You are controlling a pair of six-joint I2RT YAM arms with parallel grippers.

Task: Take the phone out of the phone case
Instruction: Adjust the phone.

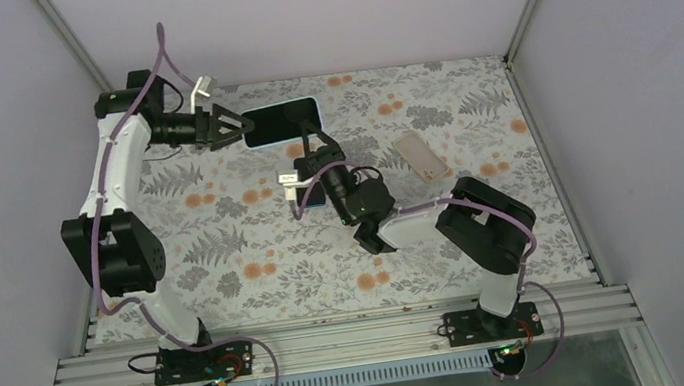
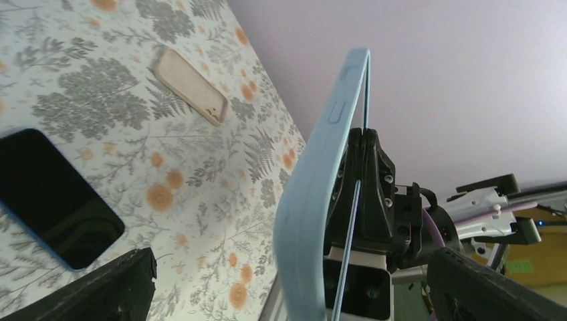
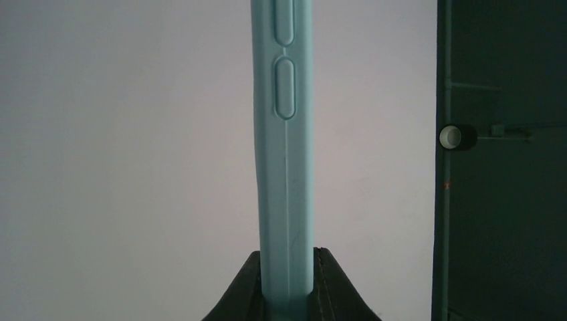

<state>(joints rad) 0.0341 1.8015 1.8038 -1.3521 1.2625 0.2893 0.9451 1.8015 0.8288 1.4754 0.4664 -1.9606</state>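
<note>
The phone (image 1: 280, 121), black screen with pale light-blue edges, is held off the table at the back middle. My right gripper (image 1: 309, 142) is shut on its near long edge; the right wrist view shows the blue edge (image 3: 284, 167) with its button bumps clamped between my fingers (image 3: 286, 257). My left gripper (image 1: 238, 127) is open wide at the phone's left end. In the left wrist view (image 2: 287, 267) the blue edge (image 2: 314, 200) bows between my spread fingers. The phone case (image 1: 422, 155), pale beige, lies flat to the right, and also shows in the left wrist view (image 2: 190, 85).
A second dark phone with a darker blue rim (image 2: 53, 197) lies flat on the floral cloth, mostly hidden under my right wrist in the top view (image 1: 312, 199). Walls close the table on three sides; a metal rail (image 1: 338, 340) runs along the near edge.
</note>
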